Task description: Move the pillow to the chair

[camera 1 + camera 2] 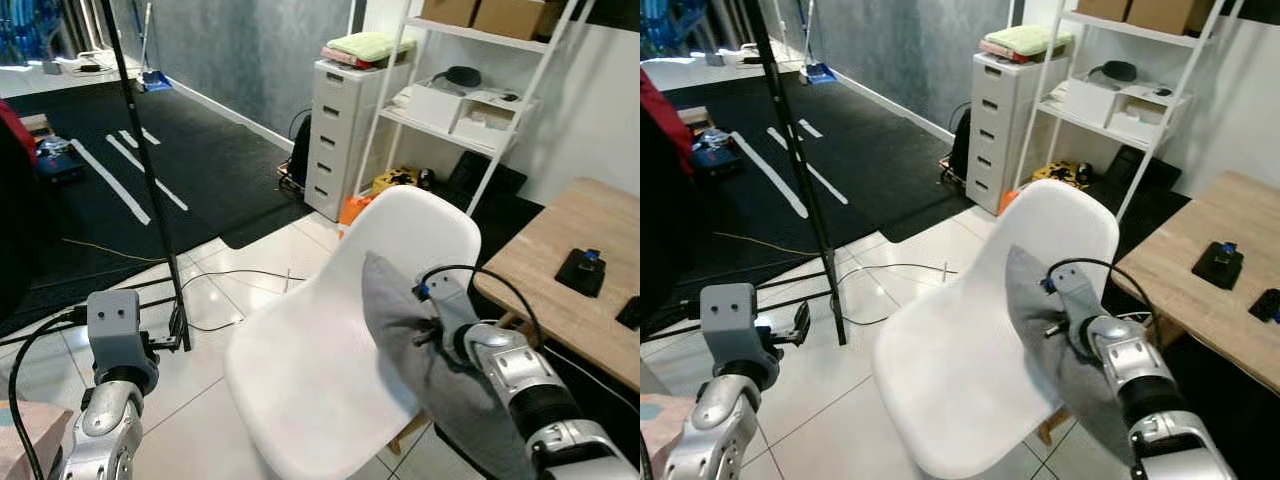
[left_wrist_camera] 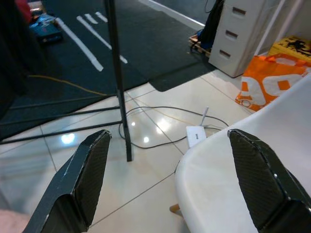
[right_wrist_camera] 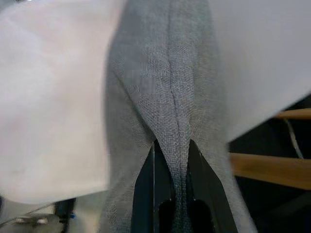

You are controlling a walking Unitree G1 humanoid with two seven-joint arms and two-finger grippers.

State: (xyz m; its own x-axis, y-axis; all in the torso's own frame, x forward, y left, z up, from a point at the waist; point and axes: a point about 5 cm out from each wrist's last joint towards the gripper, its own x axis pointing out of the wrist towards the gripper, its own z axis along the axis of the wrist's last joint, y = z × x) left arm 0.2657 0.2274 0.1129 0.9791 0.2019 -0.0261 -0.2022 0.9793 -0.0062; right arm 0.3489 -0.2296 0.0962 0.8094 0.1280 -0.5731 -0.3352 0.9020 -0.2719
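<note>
Against the white chair (image 1: 330, 360), grey pillow (image 1: 420, 340) hangs creased.

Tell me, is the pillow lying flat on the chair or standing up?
Neither. The grey pillow hangs at the side of the white chair, and the right gripper pinches its seam.

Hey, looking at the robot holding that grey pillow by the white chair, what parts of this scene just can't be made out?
- Grey fabric pillow: lower end, cut off by the bottom edge of the left eye view and hidden by the right arm.
- White plastic chair: legs, hidden under its own seat.
- Right gripper: fingertips buried in pillow folds, right wrist view.
- Small black items on the wooden table: too small to identify.
</note>
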